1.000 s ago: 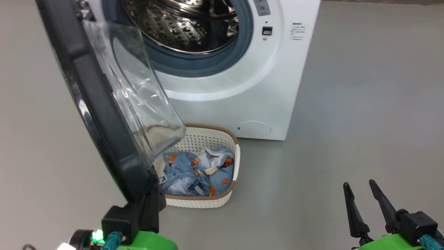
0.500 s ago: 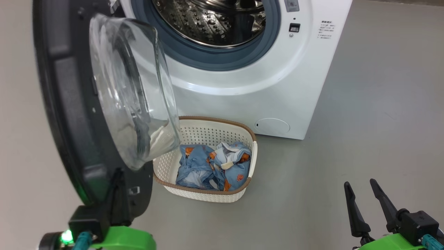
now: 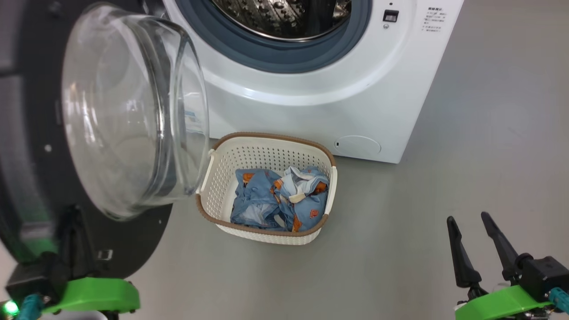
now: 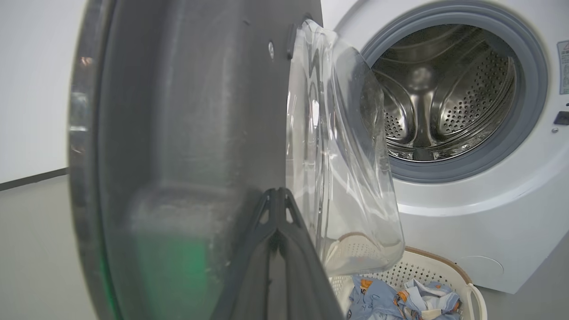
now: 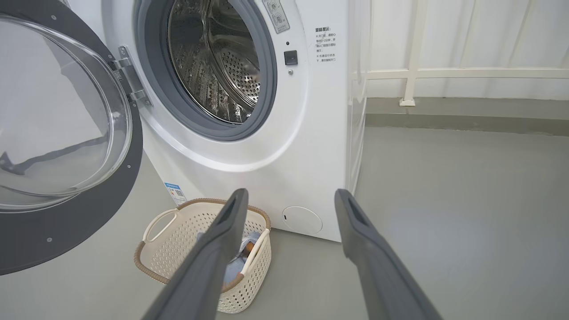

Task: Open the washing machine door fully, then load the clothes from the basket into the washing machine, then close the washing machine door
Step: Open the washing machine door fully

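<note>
1. The washing machine door (image 3: 111, 115) stands wide open on the hinge side of the opening, its inner face turned to me: a dark round frame with a clear glass bowl bulging from its centre.
2. My left end effector (image 4: 278, 195) has its fingers pressed together with nothing between them, the tips against the door's dark inner frame just beside the glass; I cannot tell whether they touch it.
3. The clothes (image 3: 280, 200) are a crumpled light blue bundle with orange and white patches, lying in the basket (image 3: 271, 135).
4. The basket, cream, perforated and brown-rimmed, sits on the grey floor (image 3: 422, 200), just in front of the washing machine (image 3: 311, 111), partly under the door's glass.
5. The machine is white, with a grey-blue gasket (image 3: 275, 58) around a steel drum (image 4: 444, 98).
6. My right end effector (image 3: 466, 216) is spread wide and empty, above the floor, well apart from the basket.
</note>
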Available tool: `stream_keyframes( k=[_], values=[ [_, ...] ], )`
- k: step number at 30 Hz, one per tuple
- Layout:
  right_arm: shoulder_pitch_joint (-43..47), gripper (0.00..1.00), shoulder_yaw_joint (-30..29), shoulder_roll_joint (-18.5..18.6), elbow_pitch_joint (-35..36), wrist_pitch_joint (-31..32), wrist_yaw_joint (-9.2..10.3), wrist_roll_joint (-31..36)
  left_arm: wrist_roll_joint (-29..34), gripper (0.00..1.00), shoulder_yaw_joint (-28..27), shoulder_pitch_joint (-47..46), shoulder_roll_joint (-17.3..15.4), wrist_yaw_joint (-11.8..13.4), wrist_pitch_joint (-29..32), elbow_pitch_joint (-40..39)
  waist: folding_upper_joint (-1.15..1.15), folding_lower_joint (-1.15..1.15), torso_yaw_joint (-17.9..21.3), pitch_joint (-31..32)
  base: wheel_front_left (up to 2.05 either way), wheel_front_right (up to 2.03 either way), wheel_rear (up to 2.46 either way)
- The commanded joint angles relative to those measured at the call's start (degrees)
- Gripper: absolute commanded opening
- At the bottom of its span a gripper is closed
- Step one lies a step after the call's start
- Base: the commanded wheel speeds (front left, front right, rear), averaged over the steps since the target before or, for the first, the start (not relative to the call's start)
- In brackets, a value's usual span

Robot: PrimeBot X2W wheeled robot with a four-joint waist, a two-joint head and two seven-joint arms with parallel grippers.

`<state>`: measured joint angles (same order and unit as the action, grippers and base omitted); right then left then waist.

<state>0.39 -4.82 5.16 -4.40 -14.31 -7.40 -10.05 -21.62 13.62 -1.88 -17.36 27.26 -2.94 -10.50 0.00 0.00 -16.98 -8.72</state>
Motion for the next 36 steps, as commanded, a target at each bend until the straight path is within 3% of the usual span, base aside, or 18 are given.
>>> stream_keyframes(
  k=[1, 16, 25, 36],
  values=[
    [-2.0, 1.00, 1.0, 0.8, 1.7, -0.7, -0.09, 0.9, -1.1, 0.00, -4.7, -2.7, -2.4, 0.7, -1.2, 0.2, 0.00, 0.00, 0.1, -1.3, 0.00, 0.00, 0.00],
    [-4.7, 1.00, 0.2, 2.7, 8.4, 1.2, -0.09, 2.4, -7.2, 0.00, -14.0, -8.4, -3.6, -3.0, -9.7, 12.7, 0.00, 0.00, 0.6, -6.5, 0.00, 0.00, 0.00],
    [-5.1, 1.00, -0.2, 3.2, 13.1, 3.3, -0.09, 3.1, -8.6, 0.00, -21.1, -15.2, -4.3, -8.1, -12.0, 23.6, 0.00, 0.00, 0.7, -9.3, 0.00, 0.00, 0.00],
    [-4.8, 1.00, -0.7, 3.2, 15.4, 4.3, -0.09, 3.5, -2.5, 0.00, -32.8, -20.8, -4.7, -14.7, -12.0, 30.7, 0.00, 0.00, 0.9, -10.4, 0.00, 0.00, 0.00]
  ],
)
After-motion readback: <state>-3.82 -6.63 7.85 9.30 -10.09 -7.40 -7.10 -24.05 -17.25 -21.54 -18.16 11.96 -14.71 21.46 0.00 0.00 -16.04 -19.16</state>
